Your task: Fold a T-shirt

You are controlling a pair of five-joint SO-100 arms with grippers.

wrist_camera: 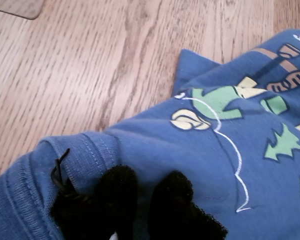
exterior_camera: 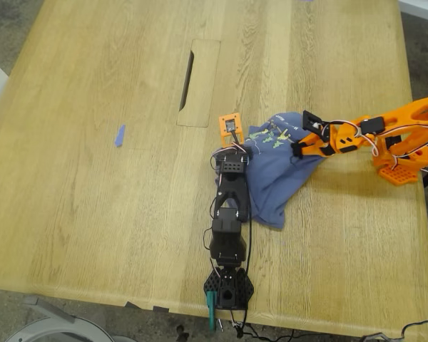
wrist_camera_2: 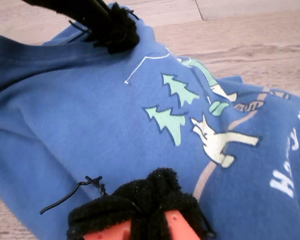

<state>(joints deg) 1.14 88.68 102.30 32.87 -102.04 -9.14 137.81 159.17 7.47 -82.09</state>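
Nearest the exterior camera, my first gripper, on the black arm, pinches the ribbed edge of the T-shirt, padded jaws closed on the cloth. The shirt lies bunched on the wooden table, at about four o'clock from the table's slot, print upward. At the shirt's three o'clock, my second gripper, on the orange arm, appears clamped on its other edge. The fold seems barely begun; next, both arms likely must pull apart to flatten the fabric.
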